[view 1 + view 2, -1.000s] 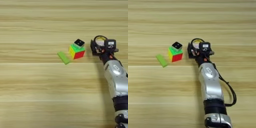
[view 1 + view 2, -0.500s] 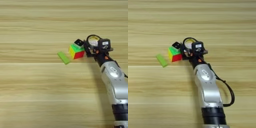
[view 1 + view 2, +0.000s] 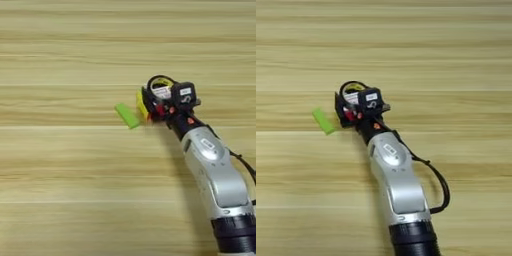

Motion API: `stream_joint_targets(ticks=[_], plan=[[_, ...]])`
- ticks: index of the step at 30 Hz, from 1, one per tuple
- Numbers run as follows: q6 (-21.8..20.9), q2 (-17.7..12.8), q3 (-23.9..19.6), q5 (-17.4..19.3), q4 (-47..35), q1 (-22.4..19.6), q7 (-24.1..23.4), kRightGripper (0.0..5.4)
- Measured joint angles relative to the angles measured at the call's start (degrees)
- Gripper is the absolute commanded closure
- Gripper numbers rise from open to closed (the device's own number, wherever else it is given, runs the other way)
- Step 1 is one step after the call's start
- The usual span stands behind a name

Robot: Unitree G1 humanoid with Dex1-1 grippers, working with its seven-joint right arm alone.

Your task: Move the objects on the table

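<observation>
My right arm (image 3: pixel 215 175) reaches in from the bottom edge of the surface (image 3: pixel 60 190), silver forearm angled up toward the middle, and my end effector (image 3: pixel 152 102) is right on top of the little cluster of objects there. The puzzle cube (image 3: pixel 142 106) stands on the table beneath my raised black fingers; only a sliver of its yellow and green faces peeks out in the left eye view, with a hint of red down between the fingers (the right eye view shows that red patch at about the same spot, tucked under the wrist housing). My fingers are not clamped on the cube or pressed up beside it.

The lime-green bar (image 3: pixel 127 115) lies flat just beside the cube, on the side toward the left edge of the surface, set at a slant with one end angled toward the far edge. In the right eye view it sits clear of my fingers (image 3: pixel 338 107) with bare wood showing around it.

A black cable (image 3: pixel 436 180) loops off my forearm toward the right edge. The small black cube and the tape roll are hidden behind my end effector.
</observation>
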Motion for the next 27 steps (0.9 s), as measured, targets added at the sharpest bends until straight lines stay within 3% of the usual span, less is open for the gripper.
stream_joint_targets(ticks=[15, 27], plan=[[1.0, 2.8, 9.0, -2.2, 0.4, 0.8, 1.7, 1.37], [-0.3, 3.9, 9.4, -2.2, 8.7, -1.4, 3.8, 1.37]])
